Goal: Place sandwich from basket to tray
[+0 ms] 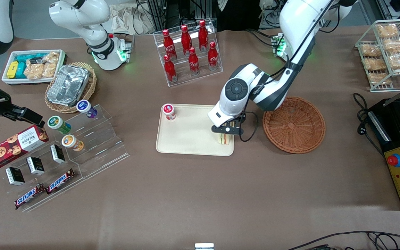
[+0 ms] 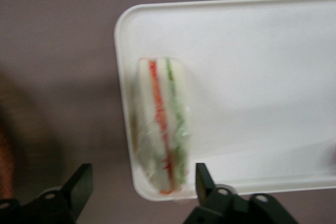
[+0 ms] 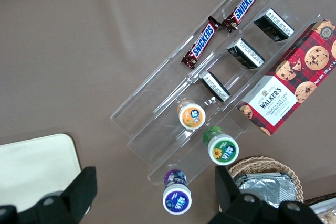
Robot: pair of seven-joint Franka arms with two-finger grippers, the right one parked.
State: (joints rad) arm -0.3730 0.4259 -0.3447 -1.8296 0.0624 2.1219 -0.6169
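The sandwich (image 1: 223, 139) (image 2: 160, 129), a wrapped white wedge with red and green filling stripes, lies on the cream tray (image 1: 186, 139) (image 2: 252, 77), in the corner far from the front camera and nearest the basket. My gripper (image 1: 226, 132) (image 2: 142, 177) hangs just above it, open, its black fingers (image 2: 200, 178) standing wide on either side of the wedge's end without gripping it. The reddish-brown wicker basket (image 1: 293, 125) sits beside the tray, toward the working arm's end, with nothing in it.
A small red-lidded jar (image 1: 168, 111) stands on the tray's end farthest from the sandwich. A clear rack of cola bottles (image 1: 189, 52) is farther from the camera. A black appliance (image 1: 399, 146) and a wire pastry rack (image 1: 389, 52) lie at the working arm's end.
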